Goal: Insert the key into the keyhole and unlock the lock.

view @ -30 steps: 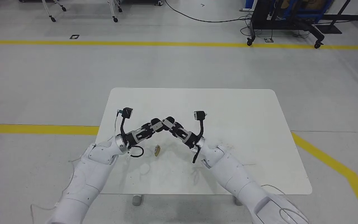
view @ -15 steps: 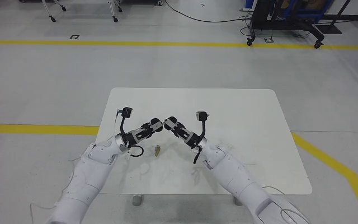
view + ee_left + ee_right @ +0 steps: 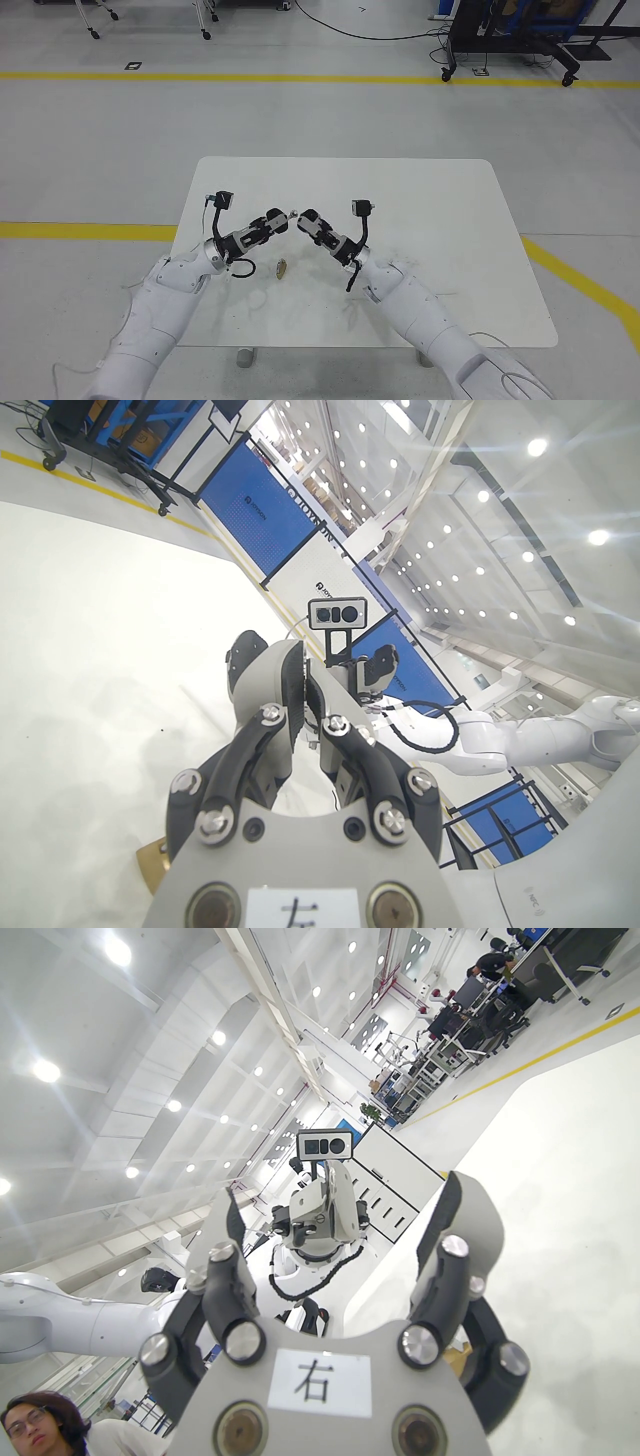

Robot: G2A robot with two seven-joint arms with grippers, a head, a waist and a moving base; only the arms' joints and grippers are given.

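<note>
Seen from above, the two arms meet tip to tip over the white worktop point(image 3: 430, 200). The left tool point(image 3: 277, 221) and right tool point(image 3: 306, 217) are near each other. A small brass lock point(image 3: 283, 267) lies on the worktop at 6 o'clock from that meeting point, apart from both tools.

From the left wrist, the left tool point(image 3: 305, 685) is clenched, its ribbed pads point(image 3: 292, 680) pressed flat together. Whether a key sits between them cannot be told. A corner of the lock point(image 3: 150, 857) shows on the worktop beside the tool's base.

From the right wrist, the right tool point(image 3: 340, 1188) stands released, its fingers point(image 3: 460, 1228) spread wide. The lock point(image 3: 452, 1358) lies on the worktop just behind one finger.
</note>
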